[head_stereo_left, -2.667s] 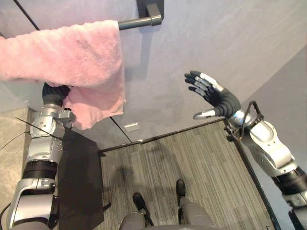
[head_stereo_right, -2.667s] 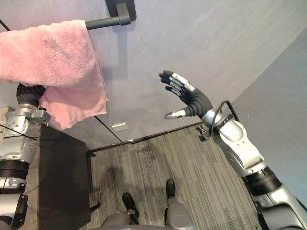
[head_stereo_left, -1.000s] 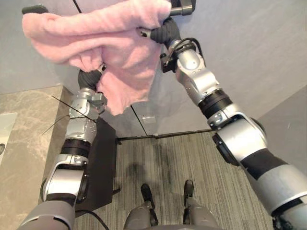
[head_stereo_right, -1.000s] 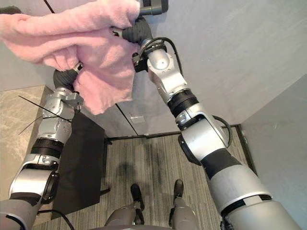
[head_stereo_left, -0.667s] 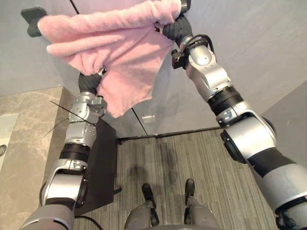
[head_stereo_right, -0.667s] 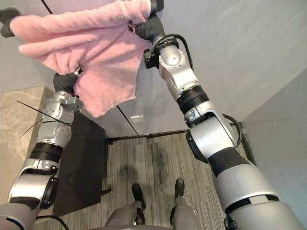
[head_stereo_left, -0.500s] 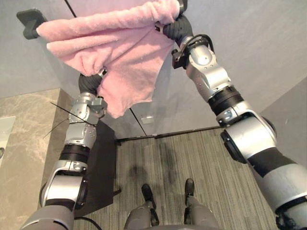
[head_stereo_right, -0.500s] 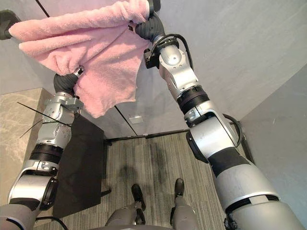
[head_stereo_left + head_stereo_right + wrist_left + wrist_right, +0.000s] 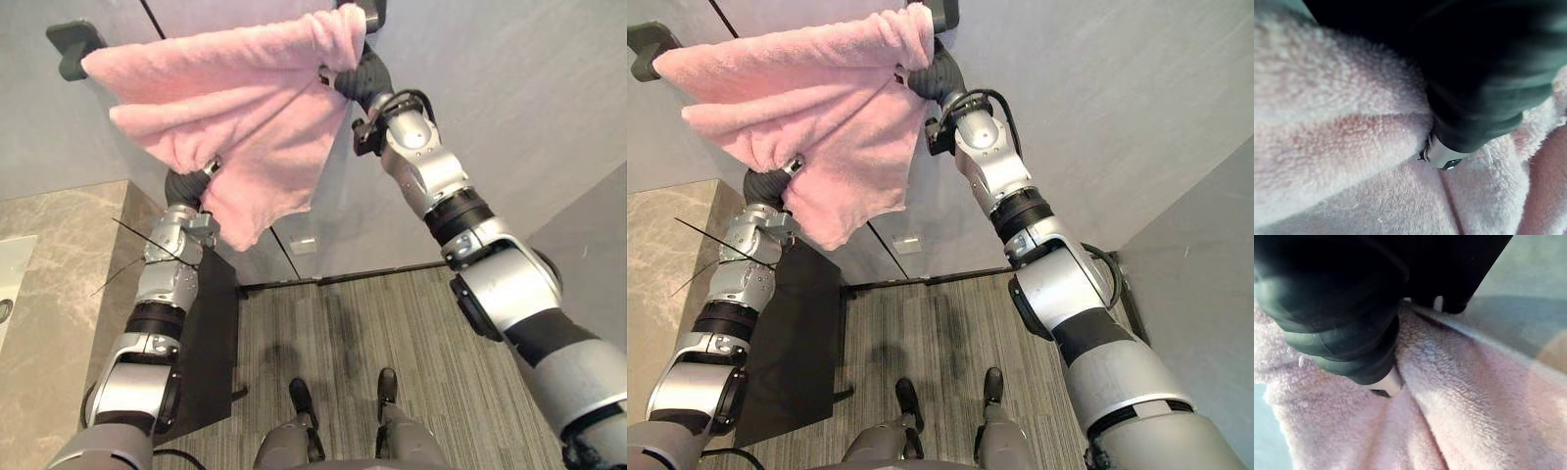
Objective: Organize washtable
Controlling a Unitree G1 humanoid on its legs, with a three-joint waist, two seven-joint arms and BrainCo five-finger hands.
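A pink towel [image 9: 225, 108] hangs bunched over a dark wall bar, between its left bracket [image 9: 73, 44] and right bracket [image 9: 370, 12]. My left hand [image 9: 184, 183] reaches up under the towel's hanging fold, its dark cover buried in the cloth [image 9: 1327, 147]. My right hand [image 9: 358, 73] is at the towel's right end just below the right bracket, pressed into the cloth [image 9: 1459, 396]. The towel hides both hands' fingers except the silver thumb tips.
A marble counter [image 9: 49, 284] with a sink's edge [image 9: 8, 294] lies at the left, with a black cabinet side [image 9: 211, 333] beside it. Striped carpet [image 9: 392, 323] covers the floor below. A small wall plate [image 9: 303, 244] sits low on the grey wall.
The towel now hangs a little lower and wider under the bar. The right arm has come up and across to the towel, the left has stayed at about the same height, and the view has shifted a bit.
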